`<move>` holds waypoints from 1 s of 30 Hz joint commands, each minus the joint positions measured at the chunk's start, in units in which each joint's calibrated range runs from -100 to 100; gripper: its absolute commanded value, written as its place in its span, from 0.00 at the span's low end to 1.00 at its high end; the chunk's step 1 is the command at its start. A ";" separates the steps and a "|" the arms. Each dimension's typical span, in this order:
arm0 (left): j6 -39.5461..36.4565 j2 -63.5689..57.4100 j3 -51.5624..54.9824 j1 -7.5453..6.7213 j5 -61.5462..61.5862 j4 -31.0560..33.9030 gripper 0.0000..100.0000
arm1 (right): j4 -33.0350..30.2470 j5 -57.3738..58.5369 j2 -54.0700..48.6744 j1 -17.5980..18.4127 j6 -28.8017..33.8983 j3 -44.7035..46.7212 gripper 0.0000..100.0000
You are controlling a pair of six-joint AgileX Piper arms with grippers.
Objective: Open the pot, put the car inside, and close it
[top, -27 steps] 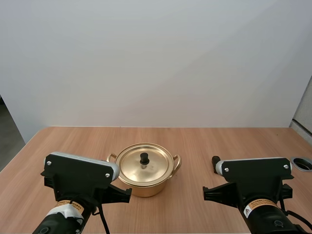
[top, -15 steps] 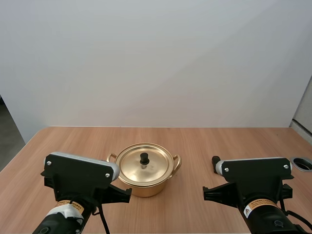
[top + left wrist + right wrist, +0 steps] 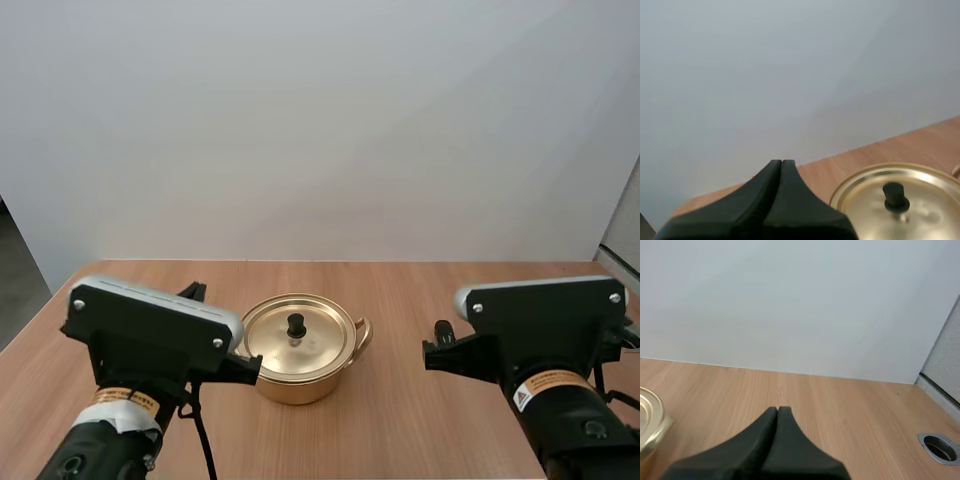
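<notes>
A gold pot (image 3: 300, 350) stands near the middle of the wooden counter (image 3: 420, 290), its lid (image 3: 298, 335) seated flat on it and the black knob (image 3: 296, 325) upright at the centre. One small loop handle (image 3: 362, 335) sticks out at the pot's 3 o'clock. The left pincer (image 3: 781, 165) has its fingers pressed together into one dark wedge and holds nothing. It sits at about 9 o'clock of the pot, close beside the rim. The right pincer (image 3: 777, 412) is likewise pressed together on nothing, at about 3 o'clock of the pot and well apart from it, with bare wood between them. Off toward 3 o'clock of the right pincer a round metal-rimmed hole (image 3: 940, 447) is set into the counter, near a grey panel (image 3: 942, 365). A plain white wall (image 3: 320, 130) rises behind the counter's far edge at 12 o'clock.
</notes>
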 commanded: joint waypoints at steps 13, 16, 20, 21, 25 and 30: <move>-13.38 27.88 -19.54 0.03 24.94 -0.06 0.00 | 2.05 25.96 30.86 0.00 0.03 -22.38 0.00; -4.38 29.48 -20.74 -0.30 24.46 -2.64 0.00 | 3.04 23.40 31.73 0.00 -0.06 -22.38 0.00; 16.73 34.49 -22.14 -1.48 29.24 -15.56 0.00 | 1.89 15.31 34.49 0.00 -2.34 -22.38 0.00; 18.80 36.50 -22.50 -1.48 30.08 -17.87 0.00 | 2.27 13.64 35.74 0.00 -3.05 -22.38 0.00; 22.81 46.37 -25.35 -1.48 33.12 -20.11 0.01 | 2.45 9.40 42.35 0.00 -4.73 -22.38 0.07; 30.43 57.11 -31.98 -1.48 44.27 -29.57 0.47 | 2.10 6.56 50.96 0.00 -7.46 -24.72 0.94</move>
